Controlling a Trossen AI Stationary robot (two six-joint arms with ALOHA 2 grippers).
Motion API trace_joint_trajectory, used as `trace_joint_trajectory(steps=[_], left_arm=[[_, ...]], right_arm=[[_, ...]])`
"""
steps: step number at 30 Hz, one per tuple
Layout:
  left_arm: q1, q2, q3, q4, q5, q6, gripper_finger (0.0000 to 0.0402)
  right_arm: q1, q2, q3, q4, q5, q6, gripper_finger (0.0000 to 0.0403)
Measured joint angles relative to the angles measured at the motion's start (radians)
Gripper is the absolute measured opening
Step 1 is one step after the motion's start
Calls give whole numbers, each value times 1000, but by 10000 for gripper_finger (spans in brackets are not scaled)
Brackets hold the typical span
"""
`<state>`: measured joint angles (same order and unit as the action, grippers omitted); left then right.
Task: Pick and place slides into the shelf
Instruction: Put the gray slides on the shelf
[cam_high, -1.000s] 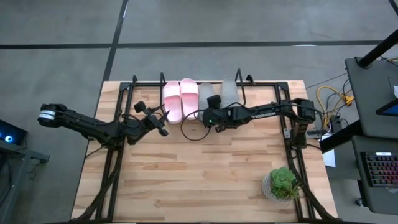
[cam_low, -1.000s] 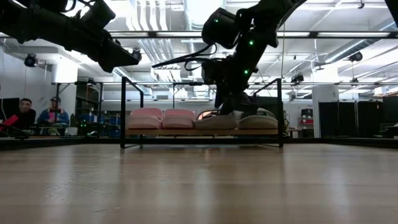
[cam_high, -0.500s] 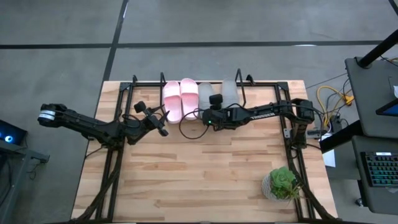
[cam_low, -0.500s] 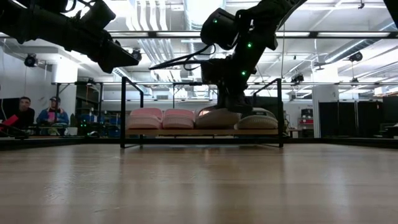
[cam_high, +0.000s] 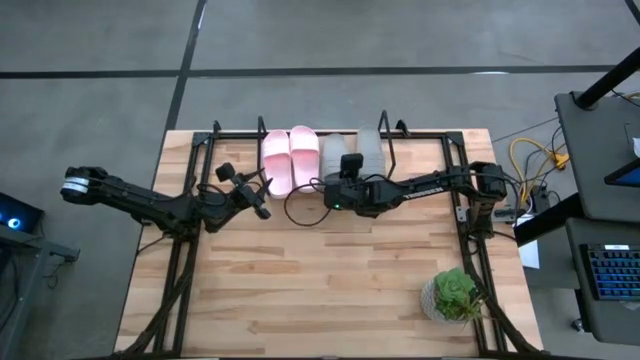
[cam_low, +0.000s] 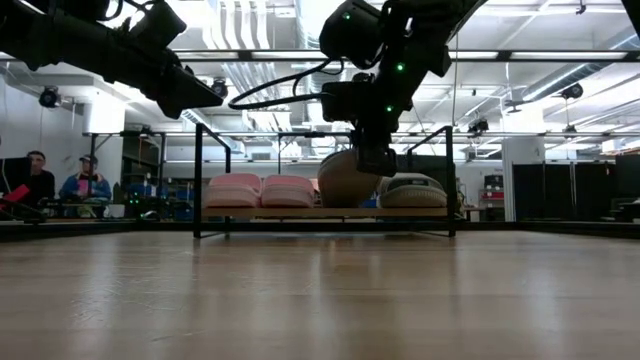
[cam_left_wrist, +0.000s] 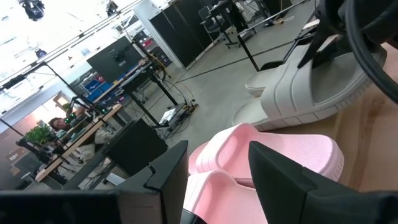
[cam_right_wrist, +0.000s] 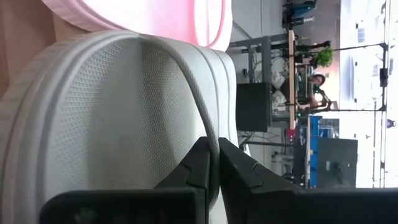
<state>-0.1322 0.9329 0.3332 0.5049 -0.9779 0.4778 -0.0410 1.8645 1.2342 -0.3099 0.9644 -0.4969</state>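
Two pale pink slides (cam_high: 290, 158) and two grey slides lie side by side on the shelf (cam_low: 325, 213) at the table's far edge. My right gripper (cam_high: 338, 172) is shut on the left grey slide (cam_low: 348, 178), which stands tipped up on the shelf board. The other grey slide (cam_low: 412, 192) lies flat beside it. My left gripper (cam_high: 266, 195) hovers open just in front of the pink slides (cam_left_wrist: 273, 149), touching nothing. My right gripper pinches a raised edge (cam_right_wrist: 208, 127) of the left grey slide between its two fingers. The fingers come from above and from the table's near side. The slide is tilted, one part raised and its lower part on the shelf board.
A small green potted plant (cam_high: 455, 295) stands at the table's near right corner. The shelf's black upright wire loops (cam_low: 198, 175) rise on both sides. The table's wooden top (cam_high: 320, 280) stretches between the shelf and the near edge. People sit beyond the table at the left (cam_low: 40, 180).
My right gripper has shut on the left grey slide and risen slightly. The slide lay flat on the shelf board and has tipped up, one part lifted and the other staying on the board.
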Motion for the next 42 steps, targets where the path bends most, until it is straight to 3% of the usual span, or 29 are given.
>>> trace_joint_trajectory(steps=[14,31,42], left_arm=[[0,0,0,0,0,0,153],[0,0,0,0,0,0,153],[0,0,0,0,0,0,153]], right_arm=[[-12,-2,-12,-8,-99,63,18],[-40,-2,-12,-79,-131,130,173],[-40,-3,-12,-75,-154,149,219]])
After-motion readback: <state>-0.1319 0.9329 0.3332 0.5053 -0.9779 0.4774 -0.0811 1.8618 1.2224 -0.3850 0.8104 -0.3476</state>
